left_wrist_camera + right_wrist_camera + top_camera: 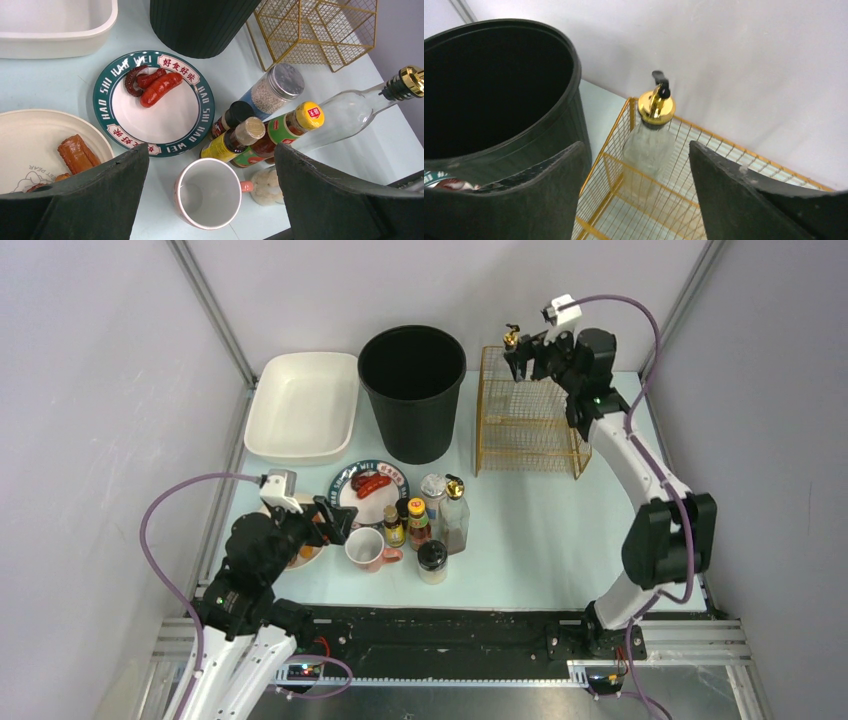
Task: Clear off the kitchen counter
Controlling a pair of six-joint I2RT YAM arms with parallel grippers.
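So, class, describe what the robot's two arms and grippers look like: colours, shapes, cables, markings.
The left arm and right arm are white tubes with bulky black joints. A purple cable loops to a white camera box on each wrist. The left gripper and right gripper have broad matt black fingers.

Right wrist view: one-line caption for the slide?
Open right gripper facing a gold-capped glass bottle standing in a corner of the gold wire rack, black bin alongside.
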